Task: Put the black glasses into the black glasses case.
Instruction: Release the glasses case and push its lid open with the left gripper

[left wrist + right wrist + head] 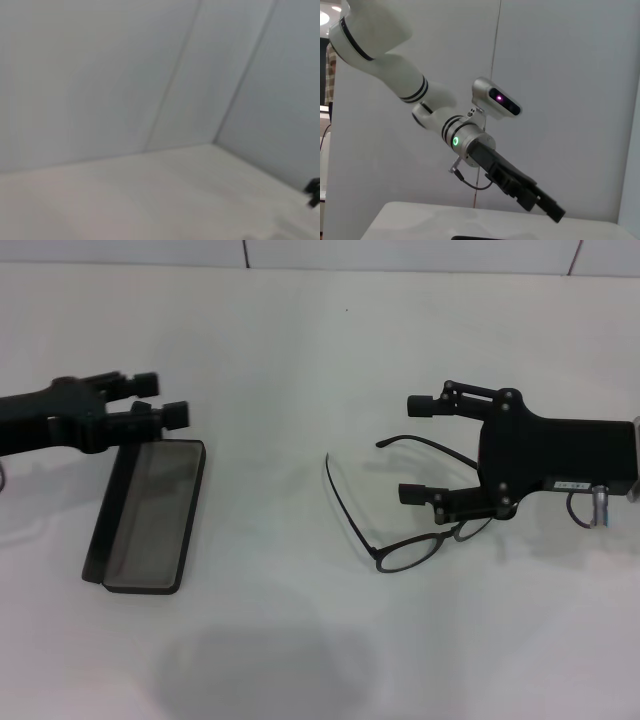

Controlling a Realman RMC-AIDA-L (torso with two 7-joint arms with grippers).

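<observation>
The black glasses (405, 525) lie unfolded on the white table (290, 370), their two round lenses toward the near edge and their thin temple arms reaching away. One lens and part of the frame are hidden under the right gripper (418, 450), whose jaws stand released and wide apart: the far fingertip sits beyond the far temple arm, the near fingertip hangs over the open space between the temple arms, and the temple arm on the case side runs out past both fingertips. Neither fingertip touches the frame. Well apart from these jaws, toward the left arm, the black glasses case (148, 515) lies open on the table with its grey lining facing up and nothing in it; its lid stands up along the outer long side. No lettering on the case can be read. The left gripper (162, 400) hovers at the far end of the case, its two fingertips wide apart and holding nothing. A small pale label on the right gripper's body is too small to read. In the right wrist view the left arm (415, 90) shows a green ring light against a plain wall; the left wrist view shows only wall, table and a small black tip at the right edge.
</observation>
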